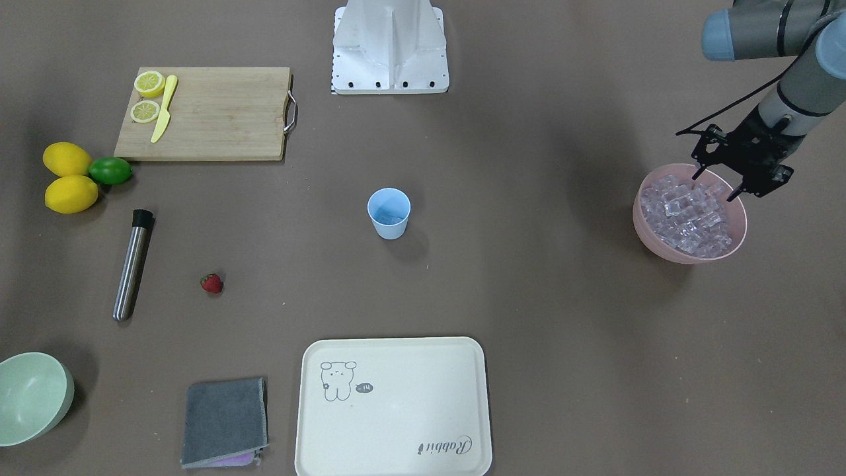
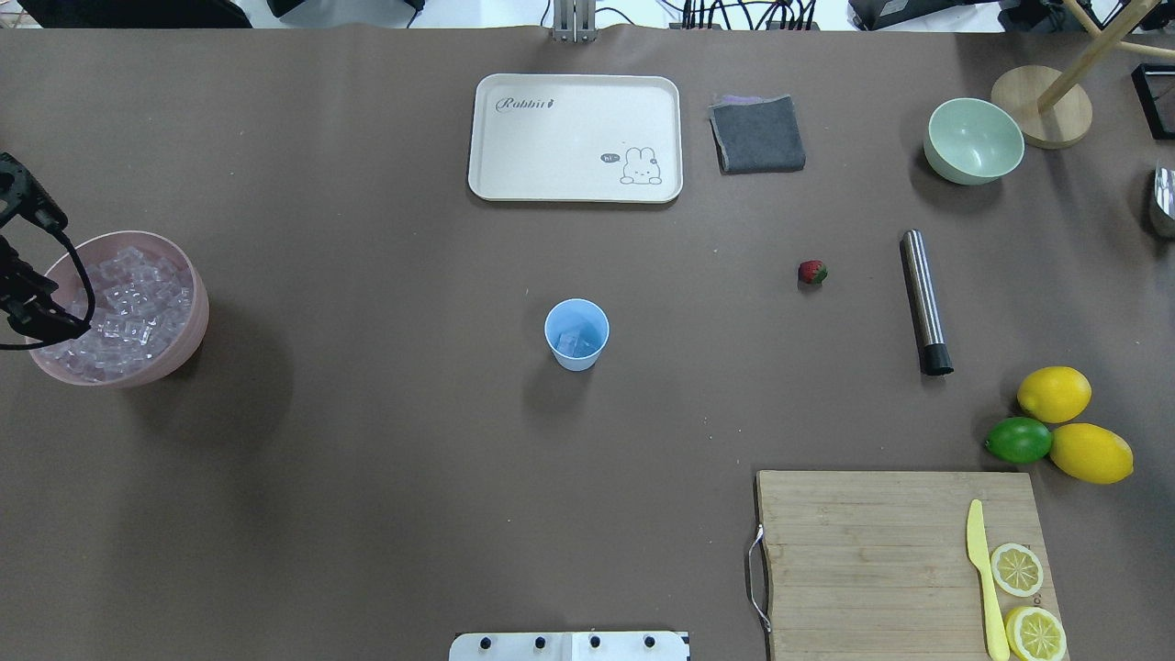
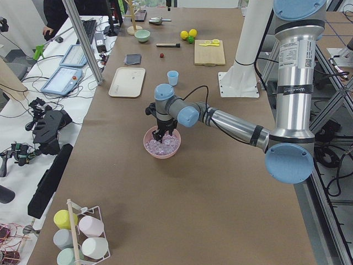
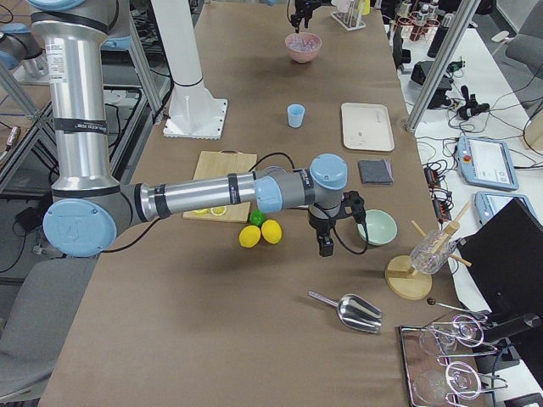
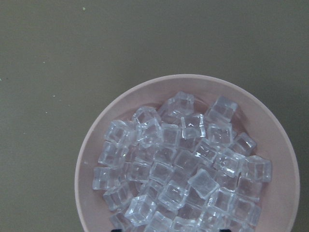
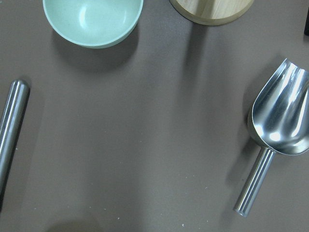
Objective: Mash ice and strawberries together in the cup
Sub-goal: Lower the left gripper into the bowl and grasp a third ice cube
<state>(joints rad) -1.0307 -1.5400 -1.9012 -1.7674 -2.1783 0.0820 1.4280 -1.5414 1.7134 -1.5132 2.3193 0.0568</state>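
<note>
The ice [image 1: 687, 215] fills a pink bowl [image 1: 687, 256] at the table's left end, and in the left wrist view the cubes [image 5: 183, 164] lie heaped. My left gripper [image 1: 716, 184] hangs open just over the bowl's rim, nothing between its fingers. The light blue cup [image 1: 388, 213] stands upright mid-table, with a few clear pieces inside [image 2: 576, 340]. The strawberry [image 1: 211, 283] lies alone on the table, far from both grippers. My right gripper [image 4: 326, 246] shows only in the exterior right view and at the top edge of the left view, above the table near the green bowl; I cannot tell its state.
A steel muddler [image 1: 131, 264] lies beside the strawberry. A cream tray [image 1: 396, 410], grey cloth [image 1: 225, 420] and pale green bowl [image 1: 30, 396] line the far edge. Cutting board [image 1: 218, 112] with lemon slices and a yellow knife, two lemons, a lime. A metal scoop [image 6: 280, 125] lies under the right wrist.
</note>
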